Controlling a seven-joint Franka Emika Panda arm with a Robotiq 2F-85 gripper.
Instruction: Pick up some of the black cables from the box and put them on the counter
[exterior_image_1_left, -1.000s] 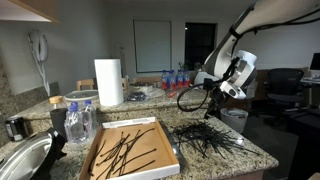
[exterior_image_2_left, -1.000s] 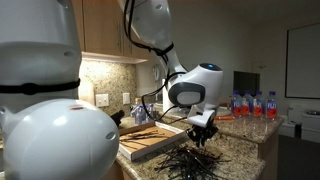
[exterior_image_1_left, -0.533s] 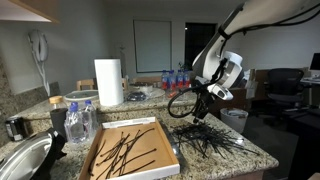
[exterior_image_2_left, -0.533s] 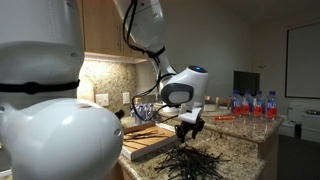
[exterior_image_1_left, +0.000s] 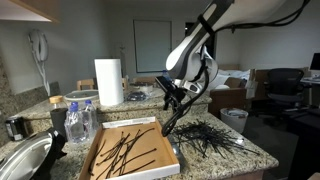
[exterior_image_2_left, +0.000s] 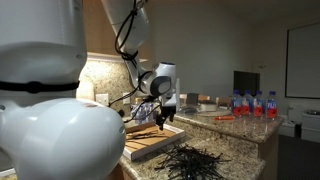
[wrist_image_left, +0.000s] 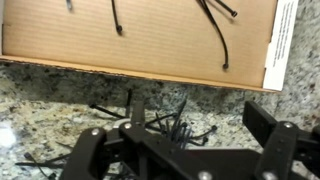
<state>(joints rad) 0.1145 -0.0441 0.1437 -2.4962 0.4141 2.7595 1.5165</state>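
The shallow cardboard box (exterior_image_1_left: 96, 150) lies on the granite counter with loose black cables (exterior_image_1_left: 128, 150) inside. A tangled pile of black cables (exterior_image_1_left: 205, 138) lies on the counter beside it. My gripper (exterior_image_1_left: 172, 108) hangs over the gap between box and pile, near the box's edge, open and holding nothing. In an exterior view the gripper (exterior_image_2_left: 163, 118) is above the box (exterior_image_2_left: 150, 143), with the pile (exterior_image_2_left: 195, 162) in front. The wrist view shows the box (wrist_image_left: 140, 35), cables in it (wrist_image_left: 215, 30), counter cables (wrist_image_left: 160, 120), and the gripper (wrist_image_left: 190, 125) with jaws wide apart.
A paper towel roll (exterior_image_1_left: 108, 82) stands behind the box. Clear bottles (exterior_image_1_left: 80, 120) and a metal bowl (exterior_image_1_left: 22, 160) sit beside it. Several water bottles (exterior_image_2_left: 255, 103) stand at the counter's far end. A white robot body (exterior_image_2_left: 50, 110) fills the foreground.
The arm has swung from above the counter pile back toward the box. The jaws went from nearly shut to wide open, and the cables stayed on the pile.
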